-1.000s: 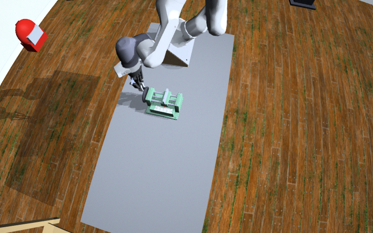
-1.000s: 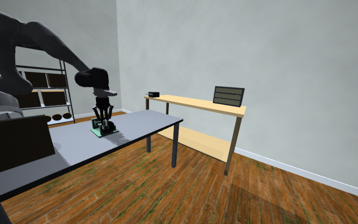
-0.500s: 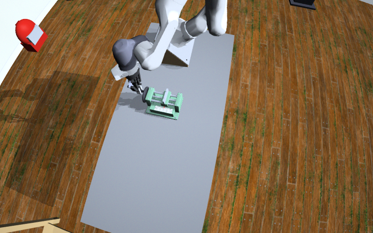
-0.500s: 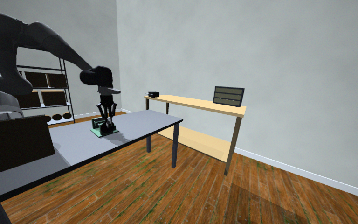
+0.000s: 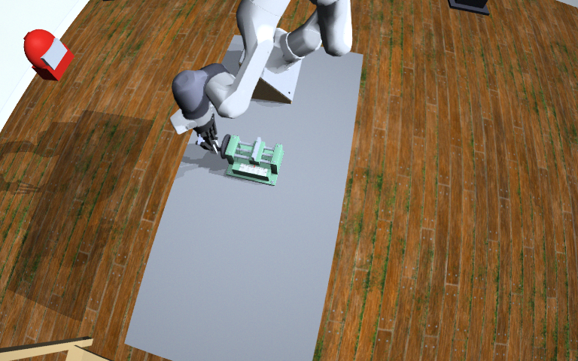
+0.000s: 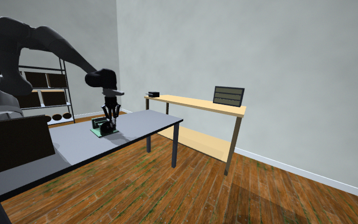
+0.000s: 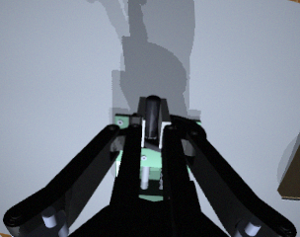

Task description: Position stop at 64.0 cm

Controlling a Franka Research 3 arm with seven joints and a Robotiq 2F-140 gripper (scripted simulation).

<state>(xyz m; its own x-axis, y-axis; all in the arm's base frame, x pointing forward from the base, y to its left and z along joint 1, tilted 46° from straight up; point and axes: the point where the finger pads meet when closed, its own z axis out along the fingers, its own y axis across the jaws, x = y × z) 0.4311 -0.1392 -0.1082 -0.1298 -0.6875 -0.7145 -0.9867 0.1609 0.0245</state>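
Observation:
A green fixture stands on the grey table. Its black handwheel is on the left end in the top view. The stop, a block with a light grey plate, sits on two rods near the middle of the fixture. A white scale with a small red mark lies in front of it; its numbers are too small to read. My gripper points down beside the handwheel, shut on its black handle. The fingers partly hide the wheel in the wrist view.
The grey table extends beyond the fixture. The arm's base block stands behind it, and a brown block edge shows at the right of the wrist view. A wooden bench stands beyond the table.

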